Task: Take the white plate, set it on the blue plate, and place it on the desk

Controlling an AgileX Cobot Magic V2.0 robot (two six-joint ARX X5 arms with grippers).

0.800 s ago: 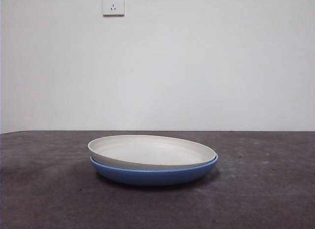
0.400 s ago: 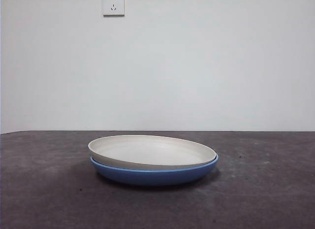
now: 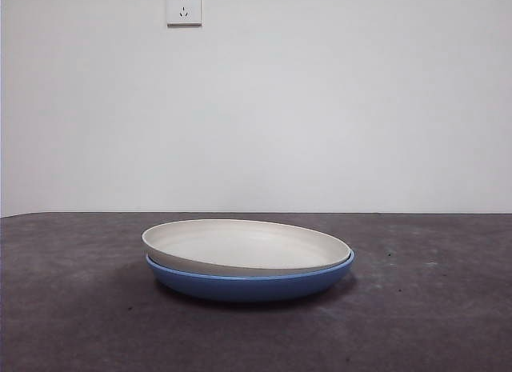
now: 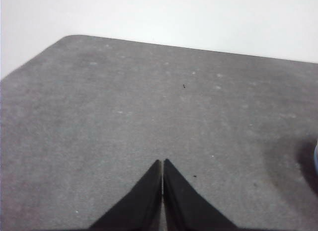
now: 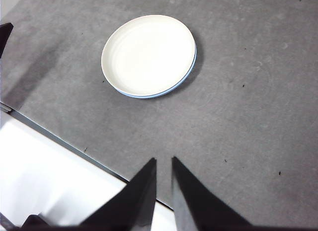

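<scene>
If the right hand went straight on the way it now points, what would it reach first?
Probably bare desk. The right hand, high above the near edge, aims roughly toward the white plate stacked on the blue plate, but depth is unclear, so it may land short of them.

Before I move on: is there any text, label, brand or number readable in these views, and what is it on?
Wall socket: a tiny dark mark sits at its upper left corner, too small to read.
White plate: no text or mark visible.
Blue plate: no text or mark visible.
Desk: only specks and mottling, no writing.
Nothing legible shows in either wrist view.
</scene>
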